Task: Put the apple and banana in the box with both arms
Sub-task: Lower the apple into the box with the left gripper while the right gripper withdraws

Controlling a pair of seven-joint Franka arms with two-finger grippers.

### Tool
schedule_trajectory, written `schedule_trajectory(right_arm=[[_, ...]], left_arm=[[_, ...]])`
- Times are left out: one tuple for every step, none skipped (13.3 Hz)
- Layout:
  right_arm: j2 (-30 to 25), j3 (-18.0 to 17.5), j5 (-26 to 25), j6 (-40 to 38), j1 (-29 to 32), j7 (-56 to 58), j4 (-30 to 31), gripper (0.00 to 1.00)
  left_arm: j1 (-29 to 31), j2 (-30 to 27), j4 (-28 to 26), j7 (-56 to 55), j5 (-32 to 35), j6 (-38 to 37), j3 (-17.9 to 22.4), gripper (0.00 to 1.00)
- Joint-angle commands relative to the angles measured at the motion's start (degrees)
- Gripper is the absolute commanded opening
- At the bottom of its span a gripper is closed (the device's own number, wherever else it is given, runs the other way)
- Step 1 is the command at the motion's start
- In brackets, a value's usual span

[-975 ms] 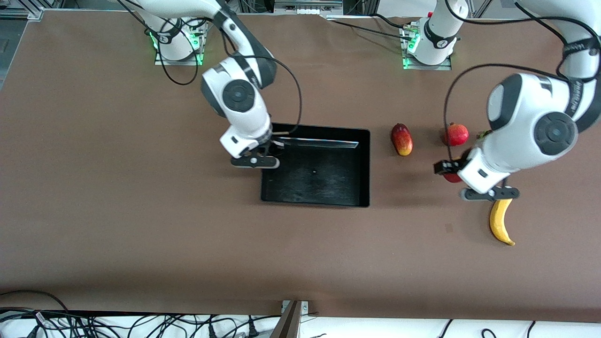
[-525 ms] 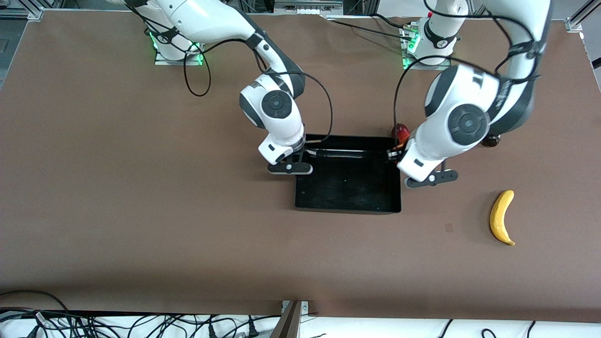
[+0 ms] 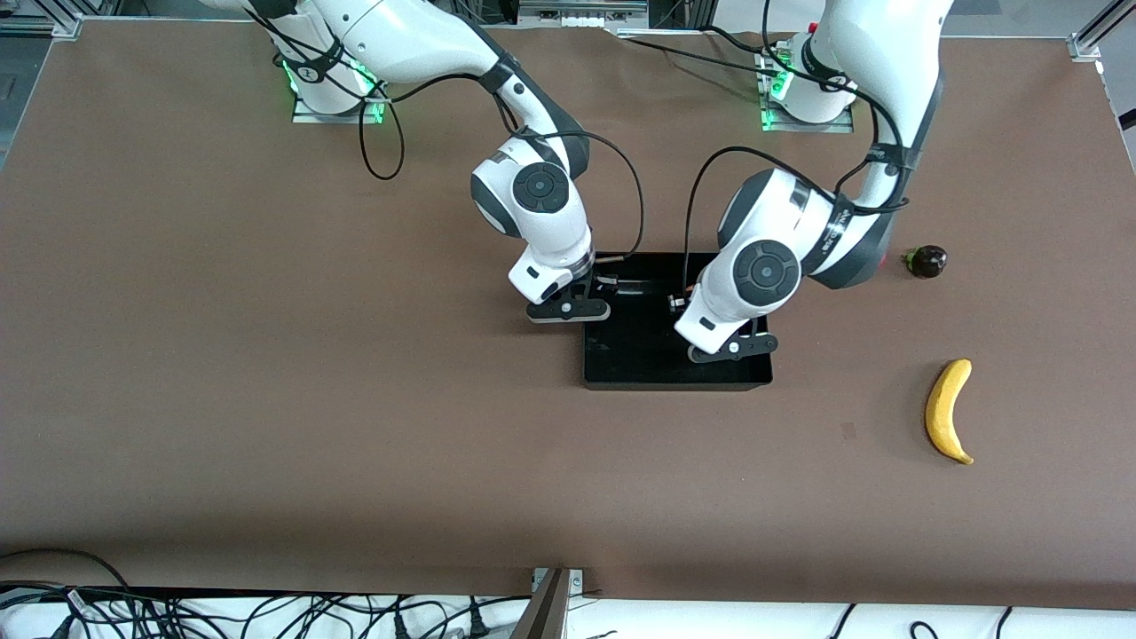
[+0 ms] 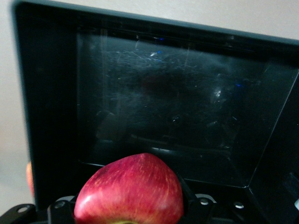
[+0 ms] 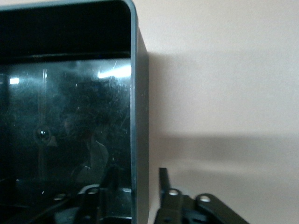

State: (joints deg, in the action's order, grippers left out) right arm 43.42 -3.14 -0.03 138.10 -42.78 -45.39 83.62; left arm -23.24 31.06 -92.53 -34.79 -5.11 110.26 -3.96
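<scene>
The black box [image 3: 657, 377] lies mid-table. My right gripper [image 3: 596, 286] is at the box wall toward the right arm's end. In the right wrist view it [image 5: 138, 186] straddles that wall [image 5: 134, 93], one finger inside and one finger [image 5: 163, 179] outside. My left gripper [image 3: 679, 306] is over the box. In the left wrist view it [image 4: 131, 207] is shut on the red apple [image 4: 131, 189] above the box floor [image 4: 177, 107]. The apple is hidden in the front view. The yellow banana [image 3: 948, 410] lies on the table toward the left arm's end, nearer the front camera.
A small dark round fruit [image 3: 926, 261] with a green stalk lies toward the left arm's end, farther from the front camera than the banana. The other red fruits are hidden by the left arm. Cables run along the table's near edge.
The box slid toward the left arm's end with my right gripper on its wall. My left gripper carried the apple from beside the banana to over the box.
</scene>
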Motion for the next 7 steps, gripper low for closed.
schedule_trajectory(right_arm=[[-1.4,0.42,0.38,-1.86,0.94,1.27,-0.65,1.0],[-2.8,0.42,0.47,-4.57,2.25,2.06,-0.74,1.0],[-4.55,0.33,0.91,-7.38,3.83,4.07,-0.74,1.0],[-6.74,0.33,1.0,-11.23,5.76,6.87,-0.74,1.0],[-8.77,0.33,1.09,-15.19,7.69,9.51,-0.74,1.0],[-10.44,0.33,1.18,-18.19,9.19,11.88,-0.74,1.0],[-12.2,0.42,1.44,-21.26,10.51,14.08,-0.74,1.0]], left_arm=[[0.04,2.16,2.09,-0.54,-0.95,2.23,-0.34,0.0],[0.04,2.95,2.17,-0.89,-1.04,3.11,-1.13,0.0],[-0.05,3.57,2.09,-1.68,-0.96,3.73,-2.0,0.0],[-0.13,4.36,2.09,-1.95,-1.04,4.61,-2.54,0.0],[-0.22,4.97,1.83,-2.56,-1.04,5.49,-4.02,0.0],[-0.22,5.33,1.3,-3.18,-1.04,6.37,-5.43,0.0],[-0.22,5.59,1.04,-3.18,-0.96,6.37,-5.7,0.0]])
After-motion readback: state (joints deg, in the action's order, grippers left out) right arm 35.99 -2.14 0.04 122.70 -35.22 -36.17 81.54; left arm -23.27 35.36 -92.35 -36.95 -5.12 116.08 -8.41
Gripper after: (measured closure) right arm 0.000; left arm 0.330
